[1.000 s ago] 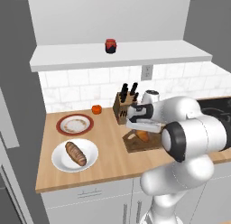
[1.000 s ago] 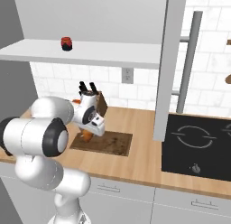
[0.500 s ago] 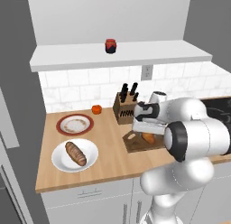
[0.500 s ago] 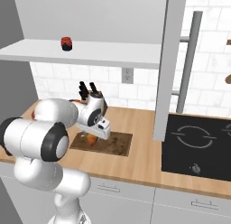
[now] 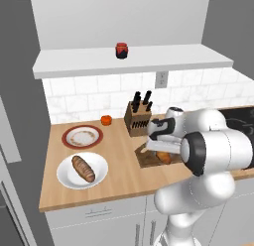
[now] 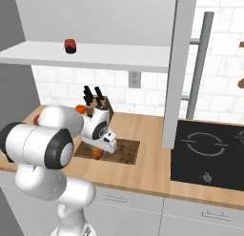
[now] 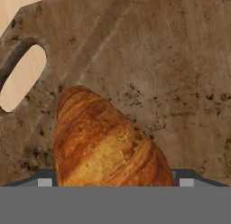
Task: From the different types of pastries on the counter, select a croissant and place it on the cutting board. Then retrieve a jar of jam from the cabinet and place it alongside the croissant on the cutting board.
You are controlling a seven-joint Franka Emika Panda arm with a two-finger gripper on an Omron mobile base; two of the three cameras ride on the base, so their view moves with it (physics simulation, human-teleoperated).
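Hand (image 7: 115,180) low over cutting board (image 7: 180,60), fingers pinching croissant (image 7: 106,137).

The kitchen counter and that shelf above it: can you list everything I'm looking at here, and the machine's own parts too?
Croissant: one, golden-orange, on the cutting board, between the end effector's fingers.
Cutting board: one, dark brown with a handle hole, on the counter.
Bread loaf: one, brown, on a white plate.
Red-rimmed plate: one, behind the white plate.
Small orange object: one, by the backsplash.
Knife block: one, wooden, dark handles.
Jar of jam: one, dark, red lid, on the cabinet shelf.
Counter: light wood over white drawers.
Cooktop: black, right of the board.
Outlet: one, on the tiles.
End effector: white, low over the board.
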